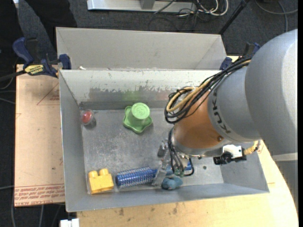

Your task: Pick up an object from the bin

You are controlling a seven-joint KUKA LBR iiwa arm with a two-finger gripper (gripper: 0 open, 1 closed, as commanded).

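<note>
Presently the gripper (pixel 166 170) is low in the grey metal bin (pixel 109 145), close to the front wall and right of centre. The orange wrist cover (pixel 199 126) overhangs it, so whether it is released or clenched cannot be told, and nothing can be confirmed in its grasp.

Two things lie at its tip. A blue ribbed roller (pixel 136 177) lies on the bin floor with its long axis running along the front wall, its right end just beside the gripper. A teal lump (pixel 171 183) sits just below the gripper, against the front wall.

Judged from this, the roller extends leftward from the gripper, so a grasp would need to close across its short width.

A yellow toy brick (pixel 100 180) touches or nearly touches the roller's left end. A green cup (pixel 138 117) and a small red ball (pixel 87 117) are well apart, near the back wall, and obstruct nothing.
</note>
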